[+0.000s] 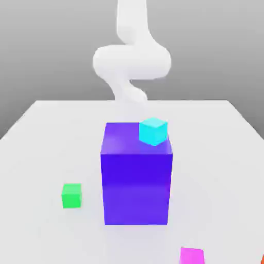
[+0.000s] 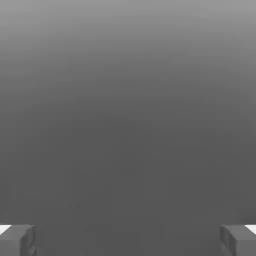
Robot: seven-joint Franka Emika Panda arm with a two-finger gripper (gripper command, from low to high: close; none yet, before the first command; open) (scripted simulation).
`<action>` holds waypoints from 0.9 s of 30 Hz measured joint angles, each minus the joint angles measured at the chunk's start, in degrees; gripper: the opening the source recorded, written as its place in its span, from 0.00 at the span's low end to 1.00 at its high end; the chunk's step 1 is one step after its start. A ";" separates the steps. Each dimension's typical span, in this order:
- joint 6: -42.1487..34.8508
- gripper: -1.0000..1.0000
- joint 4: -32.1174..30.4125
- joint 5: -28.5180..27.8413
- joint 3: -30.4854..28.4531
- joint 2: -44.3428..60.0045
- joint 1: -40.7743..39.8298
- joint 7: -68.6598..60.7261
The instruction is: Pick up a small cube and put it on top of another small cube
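Note:
The small magenta-pink cube (image 1: 192, 256) lies on the white table at the near edge, towards the exterior view's right, and is partly cut off by the picture's border. The small green cube (image 1: 71, 195) sits on the table to the exterior view's left of the big block. My white arm (image 1: 131, 59) rises behind the block, far from both cubes. In the hand view my gripper (image 2: 128, 241) is open: its grey fingertips (image 2: 18, 240) stand wide apart with only plain grey background between them.
A tall blue-purple block (image 1: 136, 180) stands mid-table between the two small cubes. A small cyan cube (image 1: 153, 131) rests on its far right top corner. The white table (image 1: 46, 134) spreads around them. A sliver of orange-red (image 1: 262, 258) shows at the near right edge.

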 joint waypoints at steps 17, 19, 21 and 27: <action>8.09 0.50 0.56 14.51 -8.88 34.28 16.57 -43.84; 9.15 0.50 0.59 15.39 -8.56 38.14 17.53 -48.39; 10.31 0.50 0.58 15.79 -8.20 41.89 18.43 -52.59; 14.41 0.50 0.35 13.51 -6.98 52.37 19.17 -62.80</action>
